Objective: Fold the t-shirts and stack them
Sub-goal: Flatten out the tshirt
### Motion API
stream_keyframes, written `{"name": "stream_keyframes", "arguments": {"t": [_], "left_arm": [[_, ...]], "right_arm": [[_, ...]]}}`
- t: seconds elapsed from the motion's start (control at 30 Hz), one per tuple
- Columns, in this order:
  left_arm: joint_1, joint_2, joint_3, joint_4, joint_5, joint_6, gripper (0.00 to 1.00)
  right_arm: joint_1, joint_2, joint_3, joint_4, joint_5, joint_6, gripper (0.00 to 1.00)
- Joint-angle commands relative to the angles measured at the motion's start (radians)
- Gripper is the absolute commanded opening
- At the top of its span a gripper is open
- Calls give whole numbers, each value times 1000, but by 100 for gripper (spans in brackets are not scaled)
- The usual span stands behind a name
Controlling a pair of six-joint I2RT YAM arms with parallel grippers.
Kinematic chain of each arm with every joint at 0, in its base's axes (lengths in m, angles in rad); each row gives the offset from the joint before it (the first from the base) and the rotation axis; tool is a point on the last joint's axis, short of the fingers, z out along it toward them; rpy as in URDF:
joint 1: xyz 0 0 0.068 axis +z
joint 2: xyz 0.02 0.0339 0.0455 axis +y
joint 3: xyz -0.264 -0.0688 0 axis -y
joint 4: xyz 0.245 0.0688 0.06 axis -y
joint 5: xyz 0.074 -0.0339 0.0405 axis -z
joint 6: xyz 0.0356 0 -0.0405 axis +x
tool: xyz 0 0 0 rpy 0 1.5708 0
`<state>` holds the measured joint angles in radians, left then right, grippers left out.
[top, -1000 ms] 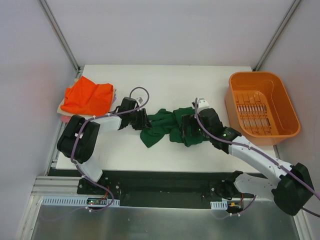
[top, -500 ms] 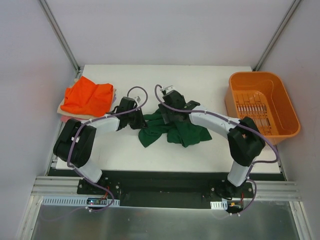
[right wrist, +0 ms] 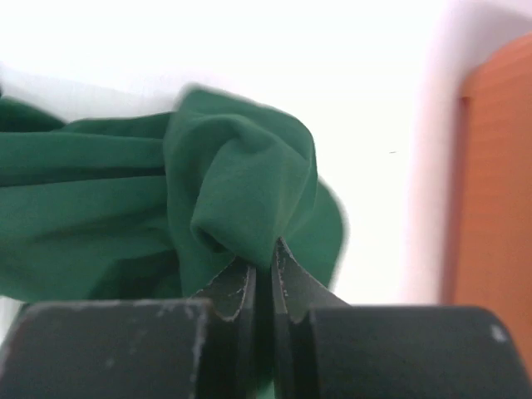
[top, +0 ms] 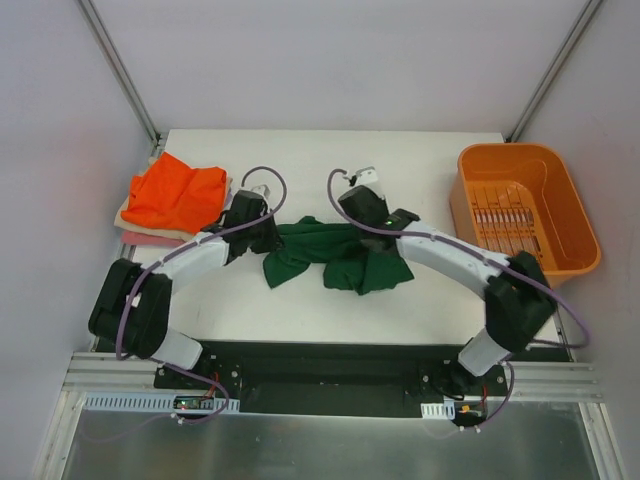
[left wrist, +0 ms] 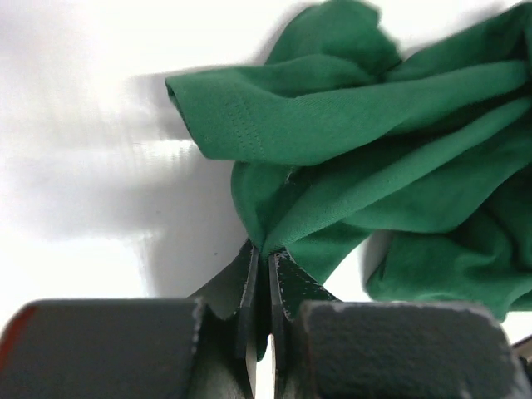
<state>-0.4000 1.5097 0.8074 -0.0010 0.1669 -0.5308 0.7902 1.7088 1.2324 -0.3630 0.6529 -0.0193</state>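
Note:
A crumpled dark green t-shirt (top: 335, 255) lies mid-table between both arms. My left gripper (top: 262, 233) is shut on its left edge; in the left wrist view the green t-shirt (left wrist: 366, 141) is pinched at my left gripper (left wrist: 267, 253). My right gripper (top: 355, 222) is shut on the cloth's upper right part; the right wrist view shows a fold of the green t-shirt (right wrist: 233, 191) clamped at my right gripper (right wrist: 263, 264). A bright orange t-shirt (top: 178, 195) lies on top of a cream one (top: 122, 214) and a pink one (top: 150, 238) at the far left.
An orange plastic basket (top: 525, 215) stands at the right side of the white table (top: 430, 160), and its wall (right wrist: 499, 191) shows in the right wrist view. Metal frame posts rise at the back corners.
My right arm moved to the shirt's upper right part and shut on a fold. My left gripper shut on the left edge and drew it slightly leftward.

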Motion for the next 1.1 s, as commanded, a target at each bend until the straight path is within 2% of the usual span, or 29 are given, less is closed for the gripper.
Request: {"name": "stream_keyframes", "arguments": {"t": [0.0,0.13,0.27,0.37,0.5,0.67,0.73,0.87,1.03,1.07], "left_arm": [[0,-214,32,-80,-205,43,0],[1,-449,30,-116,-283,78,0],[0,-708,39,-165,-360,94,0],[0,-897,56,-172,-357,115,0],[0,-1051,137,-189,-233,133,0],[0,-1118,289,-197,-143,130,0],[0,-1122,341,-198,-122,143,0],[0,-1116,395,-208,-142,169,0],[0,-1053,369,-248,-161,164,0],[0,-1031,349,-251,-229,163,0]], "right_arm": [[-11,-348,-71,30,117,-65,1],[-12,-611,-122,48,-10,-174,4],[-12,-839,-122,35,-134,-194,1],[-11,-963,-85,-5,-251,-186,1],[-11,-1038,24,-83,-445,-165,2],[-11,-1051,189,-159,-689,-120,1],[-12,-1045,248,-177,-728,-114,1],[-12,-1005,338,-215,-659,-116,1],[-11,-878,352,-188,-305,-201,1],[-14,-830,361,-174,-214,-235,1]]}}
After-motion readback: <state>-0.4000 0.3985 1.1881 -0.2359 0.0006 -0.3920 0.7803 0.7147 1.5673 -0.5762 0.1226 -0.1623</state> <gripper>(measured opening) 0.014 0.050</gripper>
